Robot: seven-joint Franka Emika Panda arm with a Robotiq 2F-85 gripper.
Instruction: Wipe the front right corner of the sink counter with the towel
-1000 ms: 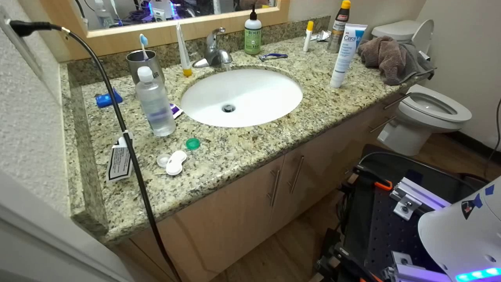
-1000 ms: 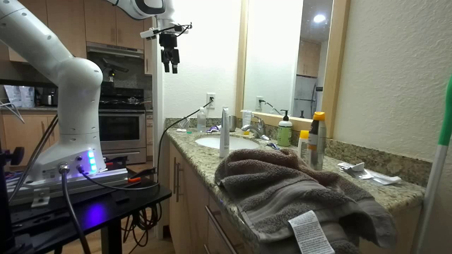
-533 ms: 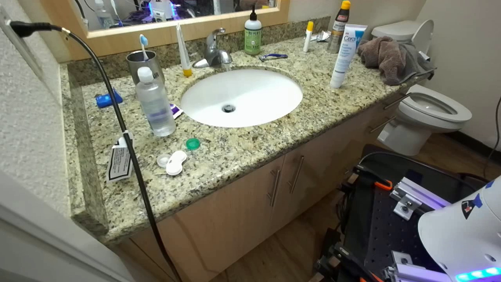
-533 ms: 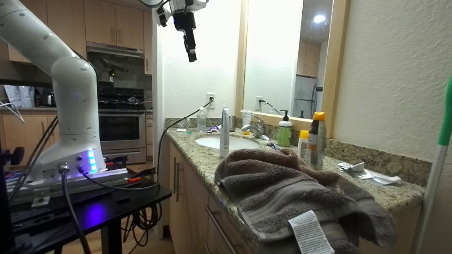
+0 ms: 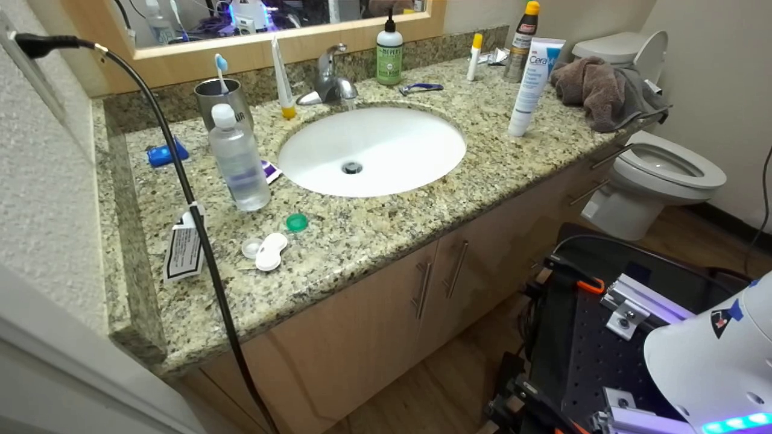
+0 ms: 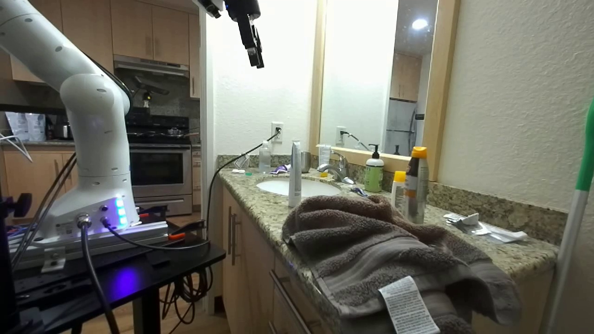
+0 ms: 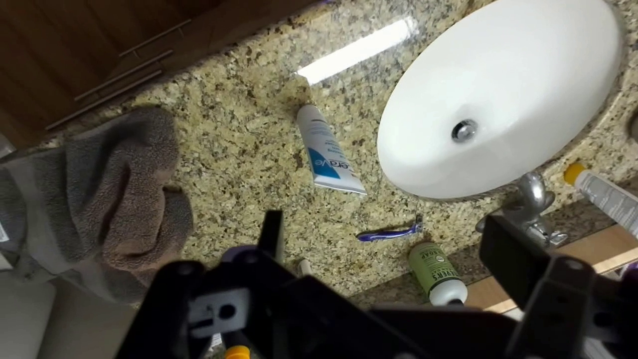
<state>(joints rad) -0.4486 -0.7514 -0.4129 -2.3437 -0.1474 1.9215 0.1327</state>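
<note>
Towel of fluffy grey-brown cloth (image 6: pixel 371 250) lies crumpled on one end of the speckled beige granite counter (image 5: pixel 374 226), and the black gripper (image 6: pixel 257 64) hangs in the air with its two fingers (image 7: pixel 511 259) widely spread.

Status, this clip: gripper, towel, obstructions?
Gripper open and empty. Towel ungrasped, bunched on counter. Upright white tube between towel and sink, possibly in the way.
</note>
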